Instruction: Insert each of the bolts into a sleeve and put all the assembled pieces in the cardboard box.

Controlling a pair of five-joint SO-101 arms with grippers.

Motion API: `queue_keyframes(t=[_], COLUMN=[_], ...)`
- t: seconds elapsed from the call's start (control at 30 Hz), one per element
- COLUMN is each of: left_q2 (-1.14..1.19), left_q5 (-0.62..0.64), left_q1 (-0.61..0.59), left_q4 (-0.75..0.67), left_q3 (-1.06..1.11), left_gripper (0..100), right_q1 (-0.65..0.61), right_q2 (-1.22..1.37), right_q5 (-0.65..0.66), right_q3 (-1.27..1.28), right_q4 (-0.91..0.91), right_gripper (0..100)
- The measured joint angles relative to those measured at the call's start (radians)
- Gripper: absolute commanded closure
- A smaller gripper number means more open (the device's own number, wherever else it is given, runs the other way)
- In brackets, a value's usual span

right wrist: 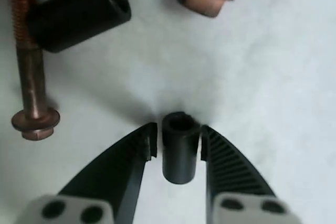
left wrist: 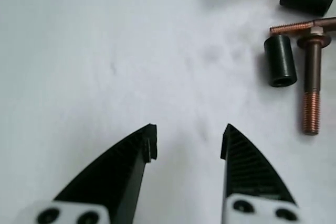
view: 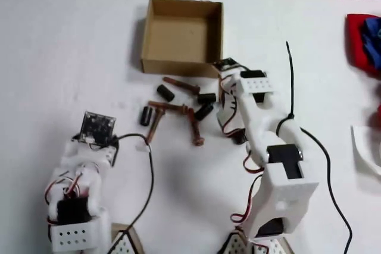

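Observation:
The open cardboard box (view: pixel 181 34) stands at the back of the table. In front of it lie several copper bolts (view: pixel 194 126) and black sleeves (view: pixel 165 93), scattered loosely. My right gripper (right wrist: pixel 178 140) is slightly open around a short black sleeve (right wrist: pixel 180 148), standing end-up on the table beside a lying sleeve (right wrist: pixel 79 11) and a bolt (right wrist: pixel 29 66). The right arm (view: pixel 256 111) stands right of the pile. My left gripper (left wrist: pixel 189 140) is open over bare table, a little short of a sleeve (left wrist: pixel 280 60) and a bolt (left wrist: pixel 312 85). The left arm (view: pixel 89 147) is at the front left.
A red and blue cloth (view: pixel 363 34) and a white object (view: pixel 366 150) lie at the right edge. Black cables (view: pixel 149 171) run across the table by both arms. White table stretches far left of the box.

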Motion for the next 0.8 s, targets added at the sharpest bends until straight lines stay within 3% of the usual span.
queue_keyframes(t=[0.2,0.47,0.63,0.8], left_q2=[0.000,0.000,0.000,0.000], left_q5=[0.000,0.000,0.000,0.000], left_q1=[0.000,0.000,0.000,0.000], left_q4=[0.060,0.074,0.129,0.135], left_q3=[0.000,0.000,0.000,-0.005], left_gripper=[78,78,77,77], right_q1=[0.003,0.003,0.009,0.015], right_q2=[0.002,0.005,0.026,0.064], right_q5=[0.000,-0.002,-0.002,-0.002], right_q3=[-0.011,-0.011,-0.014,-0.032], right_q4=[0.064,0.023,0.006,-0.012], right_gripper=[84.7,84.8,97.6,97.8])
